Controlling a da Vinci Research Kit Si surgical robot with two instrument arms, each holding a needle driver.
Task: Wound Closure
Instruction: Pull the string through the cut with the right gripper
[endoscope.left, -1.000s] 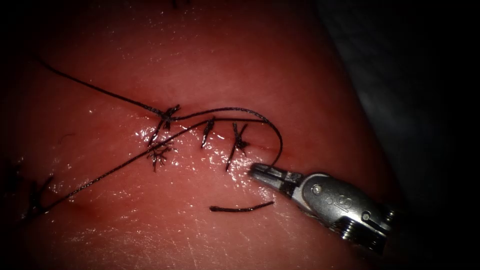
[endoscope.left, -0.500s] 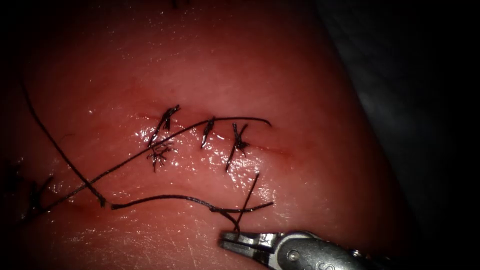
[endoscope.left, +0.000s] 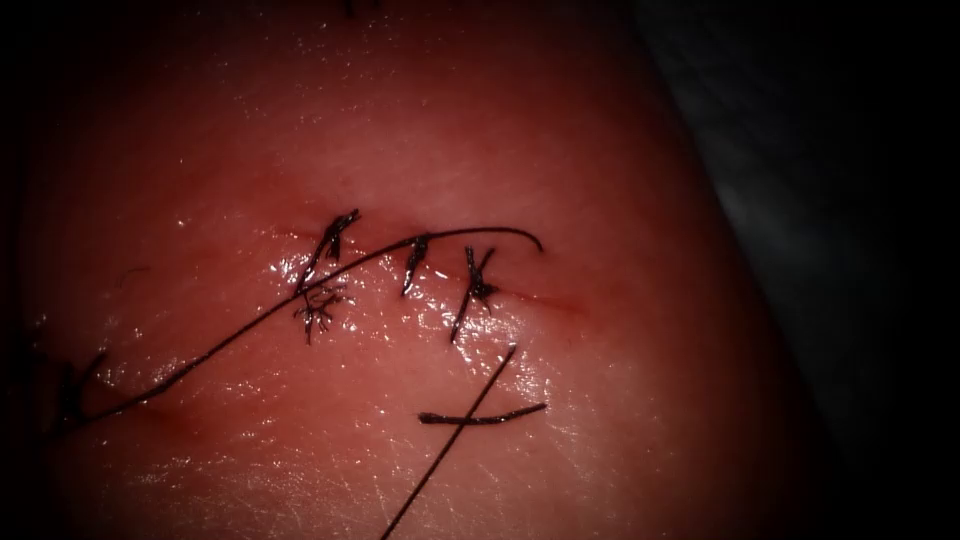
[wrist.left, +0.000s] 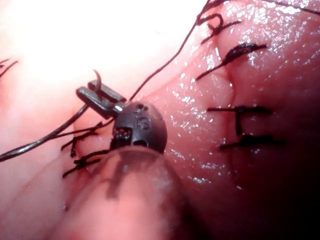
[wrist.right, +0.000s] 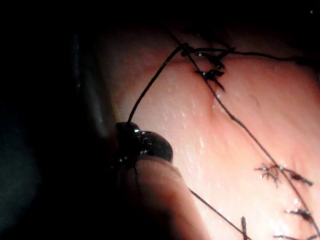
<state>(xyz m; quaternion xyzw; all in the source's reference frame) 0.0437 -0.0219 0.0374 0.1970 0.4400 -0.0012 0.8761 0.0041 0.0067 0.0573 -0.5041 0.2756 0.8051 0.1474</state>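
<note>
Across the cut in the tissue, dark stitches. Over them, thread from the near left up to a small arc at the cut's right end. Nearer than the cut, a cut end of thread, crossed by one straight strand slanting to the near edge.

Compared with half a second ago: right tool drawn back nearward with that strand, and the slack loop on the near left pulled away.

Left tool: jaws closed, gripping what looks like the needle near one end, clear of the tissue, thread passing just beside. Right tool: closed on the thread, taut from its tip.
</note>
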